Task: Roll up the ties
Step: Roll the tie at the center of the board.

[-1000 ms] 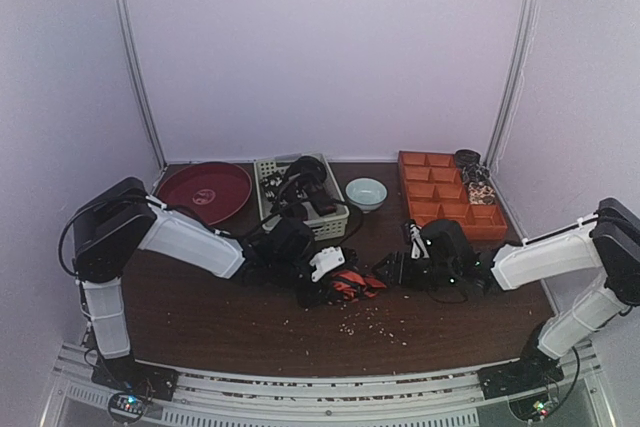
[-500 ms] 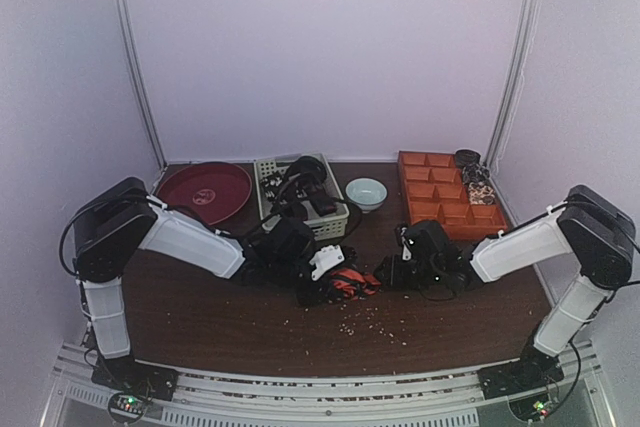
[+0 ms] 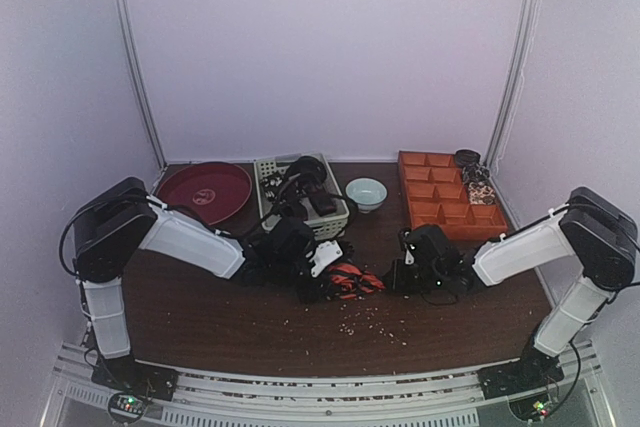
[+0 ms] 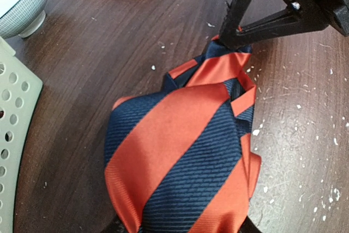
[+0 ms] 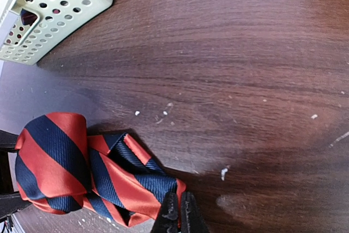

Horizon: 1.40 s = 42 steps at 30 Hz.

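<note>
An orange-red and dark blue striped tie [image 3: 345,280] lies partly rolled at the table's middle. In the left wrist view the roll [image 4: 185,145] fills the space between my left gripper's [image 4: 182,228] jaws, which hold it from both sides. My left gripper [image 3: 322,272] sits at the roll's left side in the top view. My right gripper [image 3: 392,275] reaches in from the right. In the right wrist view its fingertips [image 5: 179,210] are pinched together on the loose end of the tie [image 5: 82,167], low against the table.
A pale green perforated basket [image 3: 300,197] stands just behind the left gripper, with a pale bowl [image 3: 366,192] beside it. A dark red plate [image 3: 205,190] is at back left and an orange compartment tray [image 3: 450,202] at back right. White crumbs [image 3: 365,322] dot the wood.
My right gripper moved left toward the tie and its jaws closed on the tie's loose end. The left gripper kept its hold on the roll and shifted slightly back.
</note>
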Each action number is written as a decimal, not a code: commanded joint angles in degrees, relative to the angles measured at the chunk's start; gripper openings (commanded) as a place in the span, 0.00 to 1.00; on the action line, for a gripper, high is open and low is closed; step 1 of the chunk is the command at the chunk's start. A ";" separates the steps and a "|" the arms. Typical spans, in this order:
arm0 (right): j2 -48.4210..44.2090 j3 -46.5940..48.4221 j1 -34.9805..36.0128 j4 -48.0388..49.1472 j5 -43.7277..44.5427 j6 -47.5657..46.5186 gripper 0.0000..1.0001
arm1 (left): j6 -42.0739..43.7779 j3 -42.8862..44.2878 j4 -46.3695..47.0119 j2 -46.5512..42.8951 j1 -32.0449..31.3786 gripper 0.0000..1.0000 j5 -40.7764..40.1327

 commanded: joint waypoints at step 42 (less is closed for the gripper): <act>7.96 9.35 9.14 5.40 -2.34 2.65 0.31 | -1.30 -7.81 3.38 -7.60 0.75 0.71 2.05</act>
